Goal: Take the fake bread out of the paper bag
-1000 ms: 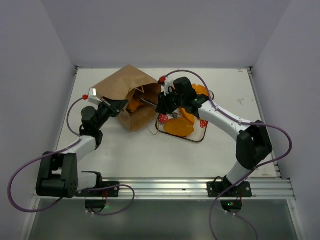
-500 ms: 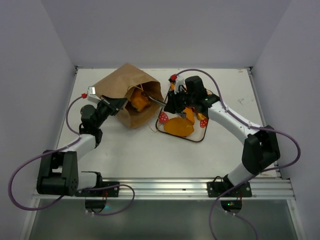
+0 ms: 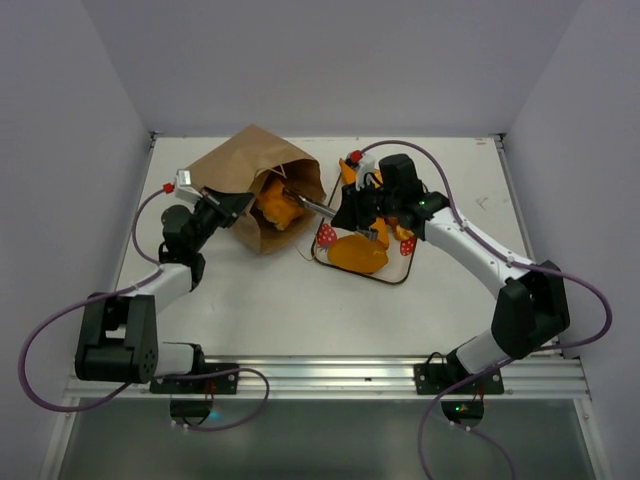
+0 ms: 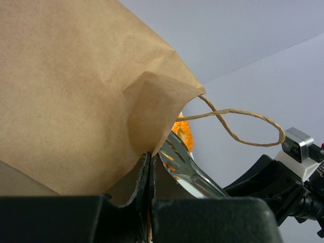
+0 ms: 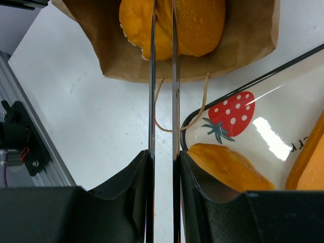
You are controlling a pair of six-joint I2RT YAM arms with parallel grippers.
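**A:** Where is the fake bread?

**B:** A lumpy orange piece sits in the mouth of the paper bag. The bag lies on its side at about 10 o'clock on the worktop, with its mouth facing roughly 4 o'clock.

**A:** And the hands?

**B:** The left hand is clamped tight on the bag's rim, at the 8 o'clock side of the mouth. Its wrist view shows the paper pinched between the closed fingers. The right hand reaches in from 3 o'clock. It holds metal tongs, their long thin arms set narrow and, as far as its wrist view shows, closed on a lump of that piece.

**A:** Anything in the way?

**B:** The bag's lower lip lies under the tongs. A string handle loops on the worktop between the mouth and the strawberry-print tray. The tray lies just beside the bag, at 4 o'clock of it, under the right arm.

**A:** What's on the tray?

**B:** An oval loaf lies on its near side. More orange pieces lie toward 12 o'clock on it, partly hidden by the arm. In the left wrist view another handle loop sticks out from the rim toward the right hand.
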